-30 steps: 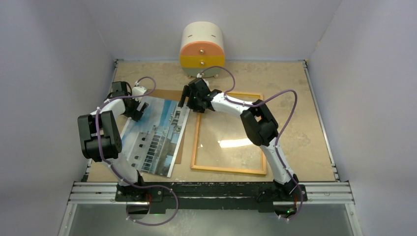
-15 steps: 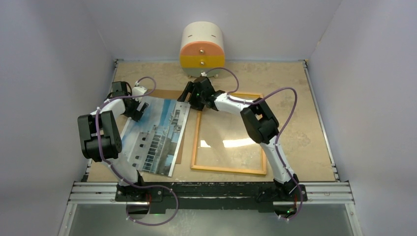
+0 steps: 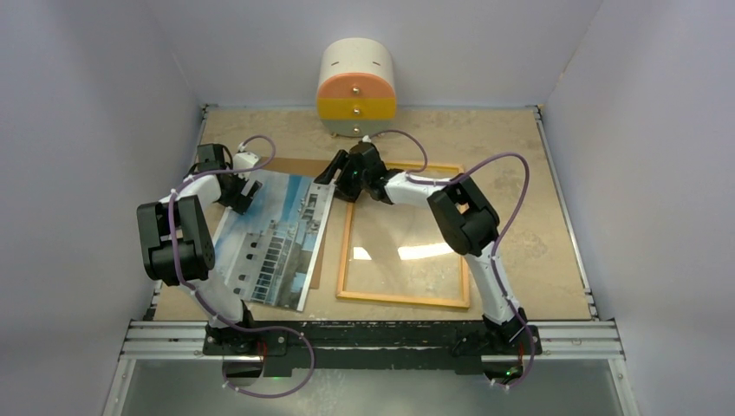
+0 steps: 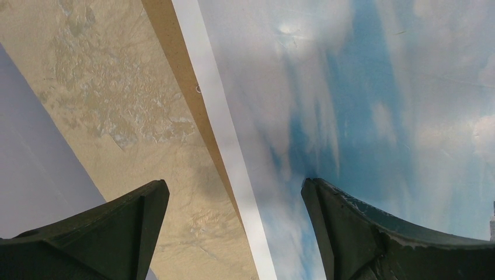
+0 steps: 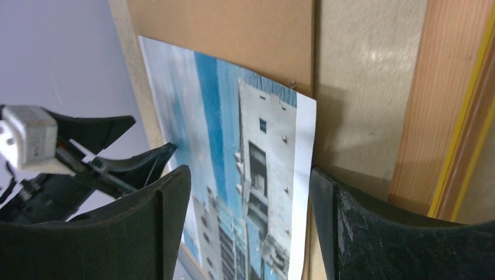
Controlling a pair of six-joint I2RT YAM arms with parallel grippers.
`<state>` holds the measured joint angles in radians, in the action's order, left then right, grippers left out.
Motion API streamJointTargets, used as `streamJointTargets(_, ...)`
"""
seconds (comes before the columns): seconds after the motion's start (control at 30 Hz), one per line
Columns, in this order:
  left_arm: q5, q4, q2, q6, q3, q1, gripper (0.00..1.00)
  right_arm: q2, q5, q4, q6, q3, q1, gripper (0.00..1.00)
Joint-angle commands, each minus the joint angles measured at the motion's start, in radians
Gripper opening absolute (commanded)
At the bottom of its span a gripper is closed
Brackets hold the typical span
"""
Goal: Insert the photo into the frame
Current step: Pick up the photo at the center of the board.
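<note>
This is a robotics lab test cell: plain pale walls (image 3: 87,130) box in a stone-patterned table (image 3: 520,156) on three sides. An aluminium rail (image 3: 589,338) along its near edge carries the bolted-down left arm (image 3: 173,234) and right arm (image 3: 459,217).

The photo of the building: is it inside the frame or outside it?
Outside. The photo lies face up on a brown board, left of the frame, whose opening holds no picture.
</note>
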<state>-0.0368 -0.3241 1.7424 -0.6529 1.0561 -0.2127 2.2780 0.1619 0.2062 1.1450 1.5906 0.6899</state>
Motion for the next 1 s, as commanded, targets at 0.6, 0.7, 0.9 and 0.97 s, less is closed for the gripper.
streamJointTargets(0.6,-0.017,-0.012,-0.011,-0.027,-0.026,0.007,0.94,-0.037,0.121,0.170,0.081,-0.003,0.013,0.64)
streamJointTargets(0.7,-0.016,-0.018,-0.011,-0.025,-0.020,0.007,0.94,-0.008,0.126,0.170,0.074,-0.003,0.021,0.64)
streamJointTargets(0.9,-0.023,-0.041,-0.012,-0.023,0.001,0.006,0.94,0.023,0.100,0.116,0.027,0.032,0.032,0.53)
streamJointTargets(0.97,-0.026,-0.054,-0.012,-0.019,0.011,0.006,0.94,0.029,0.100,0.105,0.020,0.042,0.033,0.41)
